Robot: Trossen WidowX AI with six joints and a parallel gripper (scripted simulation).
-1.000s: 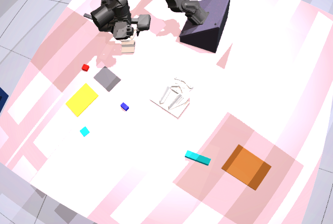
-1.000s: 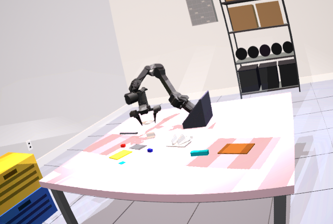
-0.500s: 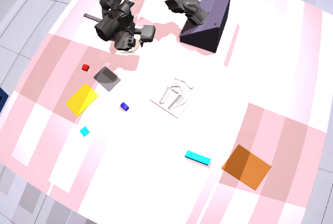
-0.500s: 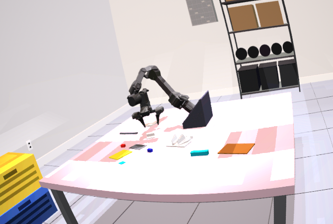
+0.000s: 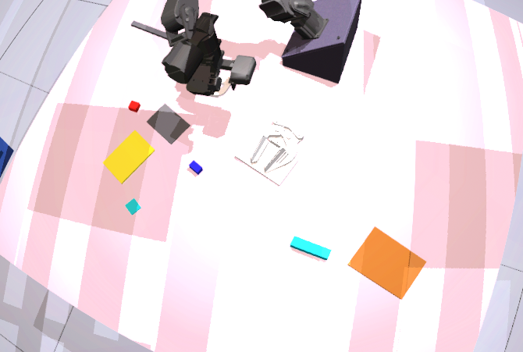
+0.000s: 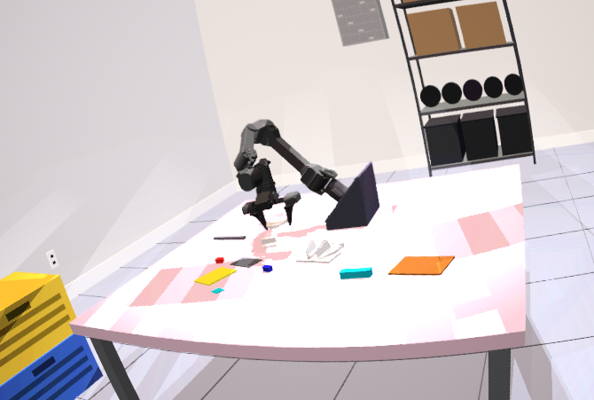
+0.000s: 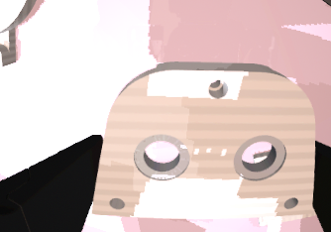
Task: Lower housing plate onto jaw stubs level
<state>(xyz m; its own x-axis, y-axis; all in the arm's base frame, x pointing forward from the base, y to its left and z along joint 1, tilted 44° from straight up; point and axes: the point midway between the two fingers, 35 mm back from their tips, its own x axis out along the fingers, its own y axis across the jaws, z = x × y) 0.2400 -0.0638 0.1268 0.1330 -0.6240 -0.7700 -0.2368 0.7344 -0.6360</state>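
Note:
The housing plate (image 7: 208, 125) (image 6: 277, 223) is pale, with a rounded edge, two large ringed holes and three small holes. My gripper (image 7: 203, 148) (image 6: 278, 224) is shut on its two sides and holds it above the table. In the top view the hand hides most of the plate. The white base (image 5: 279, 179) (image 6: 309, 260) stands apart from the plate, and part of it shows at the wrist view's upper left. Two long jaws (image 5: 260, 149) (image 6: 323, 249) stand side by side on it. The stubs are too washed out to make out.
A pale block (image 6: 268, 241) lies below the hand. Around lie a dark bar (image 5: 147, 29), red cube (image 5: 134, 106), grey tile (image 5: 168, 123), yellow tile (image 5: 128, 156), blue block (image 5: 195, 167), cyan tile (image 5: 133, 206), cyan bar (image 5: 310, 247) and orange tile (image 5: 379, 256). The arm's dark wedge mount (image 5: 339, 20) stands behind.

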